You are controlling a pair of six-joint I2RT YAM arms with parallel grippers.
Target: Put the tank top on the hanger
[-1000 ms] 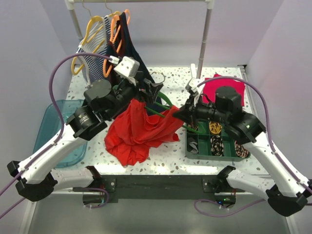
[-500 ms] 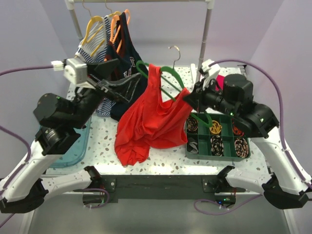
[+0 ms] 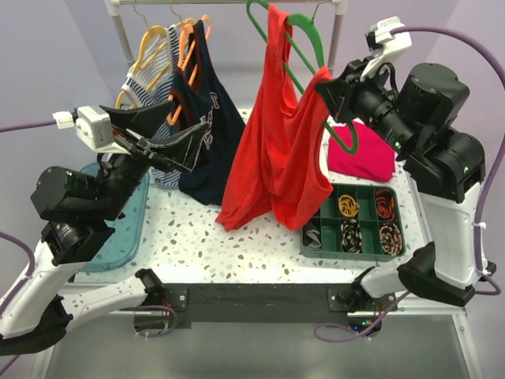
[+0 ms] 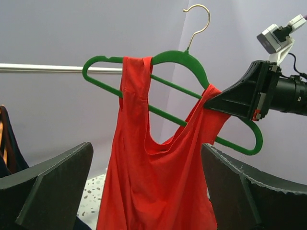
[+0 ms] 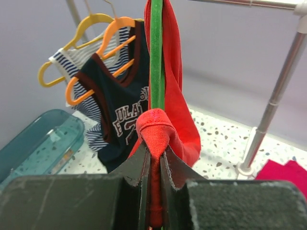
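Shows soft red-orange tank top [image 3: 272, 158] hung by both straps on thin green triangular hanger [image 4: 184, 57], high above the desk [image 3: 260, 245], with right fingers [image 3: 322, 83] clamped on strap and hanger arm, left fingers [image 3: 180, 130] spread empty; calls for a level hanger lest straps slide.

Both arms have white shell links and black round joint motors: left arm [image 3: 47, 276] at lower left, right arm [image 3: 454, 229] at right. A purple cable [image 3: 461, 41] runs off each. White boxy wrist camera [image 3: 93, 126] at left. Left tool [image 4: 147, 158] has black wedge fingers [image 4: 53, 187] with rough edges. Right tool [image 5: 153, 158] is also black.
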